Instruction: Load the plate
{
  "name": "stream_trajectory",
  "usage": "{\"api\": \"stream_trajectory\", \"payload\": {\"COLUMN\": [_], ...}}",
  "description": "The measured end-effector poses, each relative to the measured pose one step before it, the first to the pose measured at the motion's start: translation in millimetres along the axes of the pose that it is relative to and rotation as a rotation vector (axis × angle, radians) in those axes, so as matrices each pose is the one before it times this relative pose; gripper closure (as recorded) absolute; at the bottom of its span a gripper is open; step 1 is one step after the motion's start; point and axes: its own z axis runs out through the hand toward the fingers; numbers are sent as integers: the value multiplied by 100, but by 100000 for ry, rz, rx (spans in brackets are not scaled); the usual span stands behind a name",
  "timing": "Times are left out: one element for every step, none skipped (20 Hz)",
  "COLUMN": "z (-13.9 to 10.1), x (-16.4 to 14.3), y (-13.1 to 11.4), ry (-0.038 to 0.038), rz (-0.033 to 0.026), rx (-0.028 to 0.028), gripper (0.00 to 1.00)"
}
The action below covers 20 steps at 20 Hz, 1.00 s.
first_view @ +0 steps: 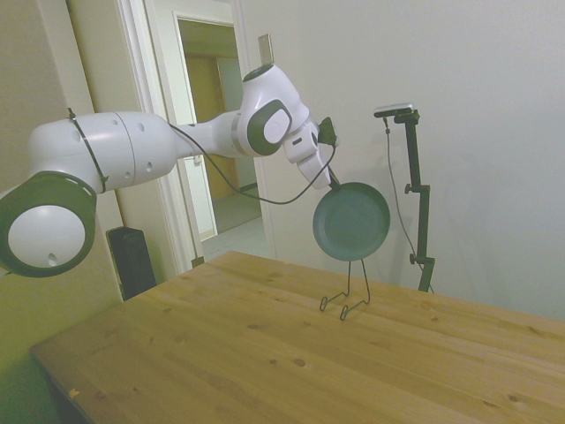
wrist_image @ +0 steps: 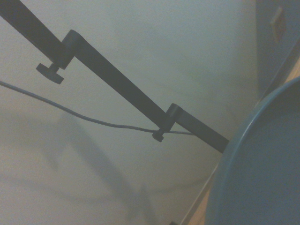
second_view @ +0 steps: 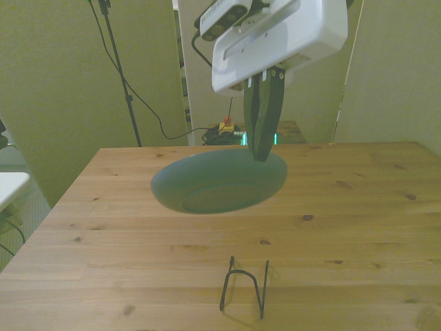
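The plate hangs in the air above the tabletop, clear of the wood, held on edge and tilted so that the side view shows its hollow face and the front view shows its underside with the foot ring. The jaws are closed on the plate's upper rim, one finger on each face of it, and the plate hangs below them. In the wrist view a curved part of the plate's rim fills one corner, blurred.

Under the plate, on the tabletop, stands the thin black wire stand, with nothing resting in it. In the side view the plate's lower rim sits just over the top of the stand's upright wires; whether they touch I cannot tell. In the front view the wire stand is near the tabletop's near edge, with a clear gap between it and the plate.
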Motion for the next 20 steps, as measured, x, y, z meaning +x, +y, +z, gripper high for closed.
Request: {"api": "stream_trajectory", "payload": {"z": [972, 978, 824, 615, 565, 382, 267, 119, 69, 13, -10, 31, 125, 150, 168, 137, 85, 82, 121, 120], "x": [-363, -486, -469, -514, -473, -497, -440, -389, -369, -328, -179, -170, -71, 3, 70, 66, 83, 38, -68, -113], "y": [542, 734, 761, 759, 798, 744, 746, 622, 555, 545, 467, 418, 401, 364, 375, 247, 129, 82, 159, 203], "ry": [1307, 808, 512, 191, 501, 358, 453, 227, 382, 359, 405, 471, 621, 827, 979, 819, 862, 856, 665, 502], "rz": [-1469, -1427, -1332, -1166, -1272, -1026, -962, -730, -693, -650, -737, -501, -391, -584, -462, -448, -247, -593, -580, -281], "rx": [1758, 1571, 1543, 1443, 1315, 1500, 1047, 940, 809, 509, 632, 855, 779, 827, 1143, 667, 797, 850, 843, 478], "gripper": [100, 100, 100, 100, 100, 100, 100, 100, 100, 100, 100, 100, 100, 100, 100, 100, 100, 100, 100, 100]}}
